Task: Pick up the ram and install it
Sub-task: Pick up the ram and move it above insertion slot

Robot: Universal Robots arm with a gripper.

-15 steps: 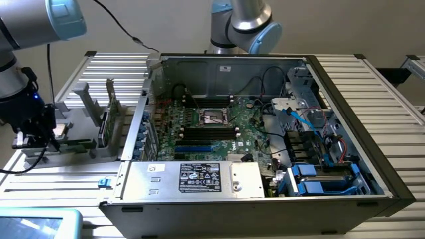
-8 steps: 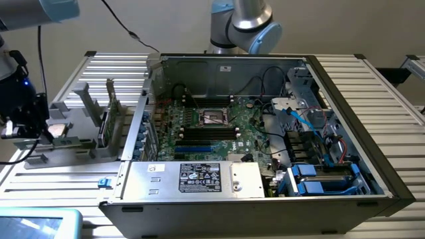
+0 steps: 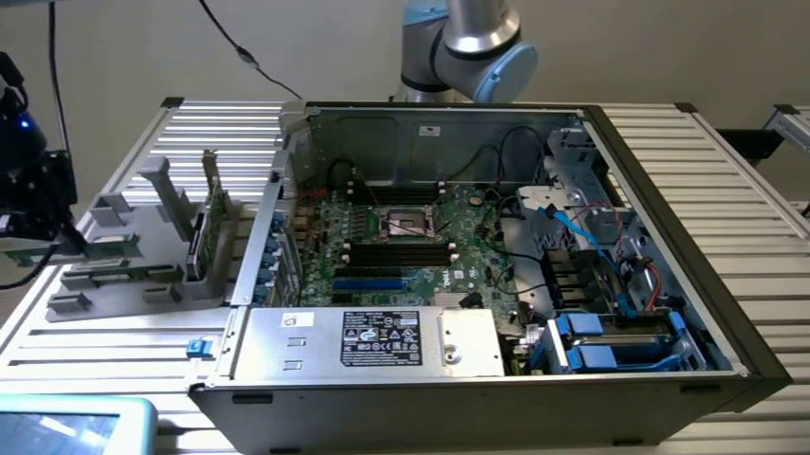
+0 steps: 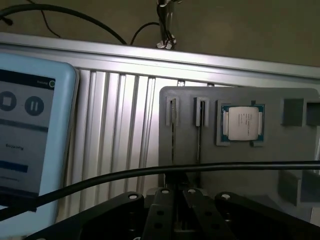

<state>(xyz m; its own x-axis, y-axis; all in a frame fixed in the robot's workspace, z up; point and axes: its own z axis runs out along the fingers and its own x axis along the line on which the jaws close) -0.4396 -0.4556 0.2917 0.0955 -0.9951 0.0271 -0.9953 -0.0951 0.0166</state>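
Observation:
In the exterior view my black gripper [image 3: 53,246] hovers at the far left, beside the grey parts holder [image 3: 127,280]. A thin green strip, the ram [image 3: 26,253], lies level at its fingertips, partly cut off by the frame's edge. In the wrist view the gripper [image 4: 176,194] has its black fingers drawn close together above the holder [image 4: 240,165]; the ram is hidden between them there. The open computer case [image 3: 684,199] lies to the exterior view's right, with black memory slots [image 3: 398,251] next to the processor socket [image 3: 408,224].
A silver processor chip [image 4: 242,123] rests in the holder, beside two narrow slot posts [image 4: 172,111]. A tall dark card [image 3: 199,242] stands upright in the holder. A tablet [image 4: 30,125] lies on the ribbed aluminium table [image 4: 120,130]. A black cable [image 4: 150,172] crosses in front of the wrist camera.

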